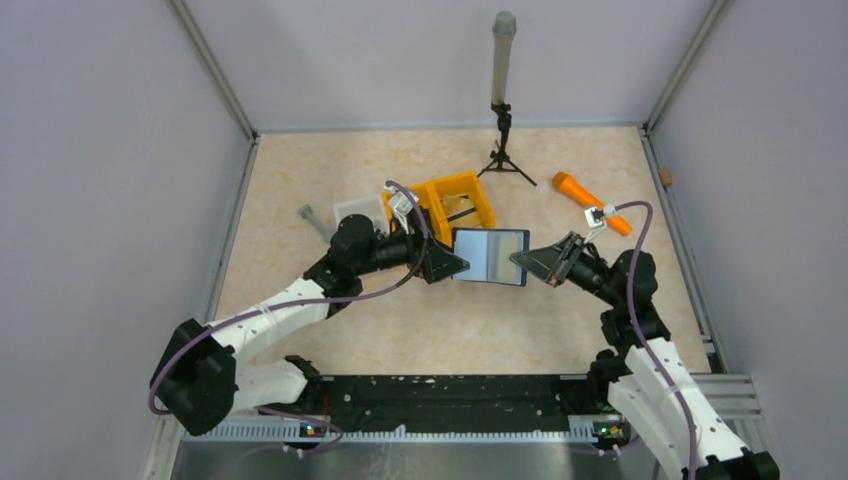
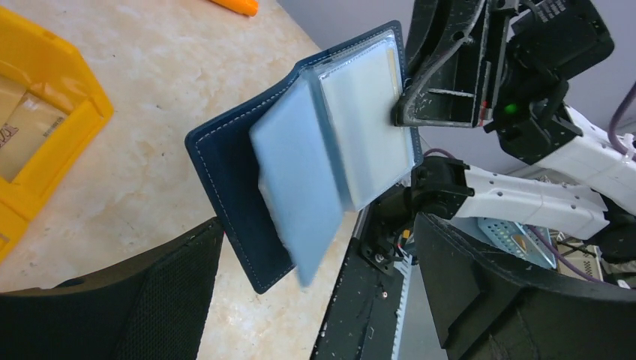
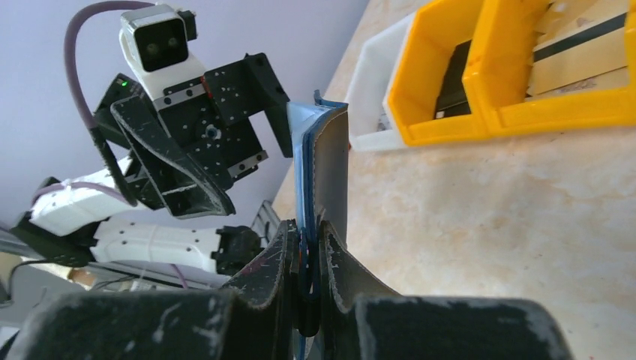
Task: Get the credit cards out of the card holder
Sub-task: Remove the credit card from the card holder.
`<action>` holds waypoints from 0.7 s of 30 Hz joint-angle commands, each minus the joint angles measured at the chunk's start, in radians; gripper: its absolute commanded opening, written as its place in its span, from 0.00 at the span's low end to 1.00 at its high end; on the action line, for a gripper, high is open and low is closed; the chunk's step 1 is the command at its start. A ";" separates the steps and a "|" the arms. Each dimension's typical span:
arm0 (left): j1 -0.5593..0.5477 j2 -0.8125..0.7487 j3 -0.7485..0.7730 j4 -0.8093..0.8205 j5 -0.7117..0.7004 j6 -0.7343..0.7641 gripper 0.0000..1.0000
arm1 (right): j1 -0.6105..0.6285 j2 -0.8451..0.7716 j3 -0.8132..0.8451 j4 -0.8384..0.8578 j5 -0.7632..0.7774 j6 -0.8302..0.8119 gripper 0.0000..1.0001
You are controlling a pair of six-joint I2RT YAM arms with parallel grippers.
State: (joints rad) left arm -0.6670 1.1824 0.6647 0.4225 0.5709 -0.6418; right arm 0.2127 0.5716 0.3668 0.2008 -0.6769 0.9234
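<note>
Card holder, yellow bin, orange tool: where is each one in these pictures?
card holder [image 1: 490,256]: top external view, on its pale open inner face.
yellow bin [image 3: 555,112]: right wrist view, on its near outer wall.
orange tool [image 1: 572,186]: top external view, on its thick end.

1. Table [image 1: 420,320]: beige marbled top, walled in on the left, back and right.
2. Yellow two-compartment bin [image 1: 458,192] sits mid-table, turned at an angle to the walls.
3. White shallow tray [image 1: 358,208] sits touching the bin's left side.
4. Small grey stubby tool [image 1: 315,222] lies flat just left of the tray; type is unclear.
5. Black mini tripod [image 1: 505,160] stands near the back wall, holding a grey tube [image 1: 501,58] upright.
6. Orange elongated tool [image 1: 575,187] lies diagonally, back right.
7. Small tan block [image 1: 665,178] sits at the right wall.
8. Black base rail [image 1: 450,395] runs along the near edge.
</note>
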 commanded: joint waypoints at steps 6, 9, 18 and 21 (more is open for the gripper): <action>0.000 0.005 -0.045 0.250 0.085 -0.105 0.99 | 0.011 0.120 -0.023 0.417 -0.179 0.203 0.00; 0.000 0.034 -0.045 0.269 0.082 -0.120 0.99 | 0.019 0.131 -0.021 0.433 -0.180 0.207 0.00; 0.009 0.013 -0.062 0.157 -0.022 -0.048 0.99 | 0.019 0.121 0.030 0.351 -0.176 0.152 0.00; 0.018 0.003 -0.088 0.218 0.006 -0.085 0.99 | 0.020 0.128 0.041 0.344 -0.181 0.150 0.00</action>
State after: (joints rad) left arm -0.6594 1.2221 0.6098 0.5655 0.5732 -0.7166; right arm 0.2218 0.7025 0.3389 0.5224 -0.8433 1.1000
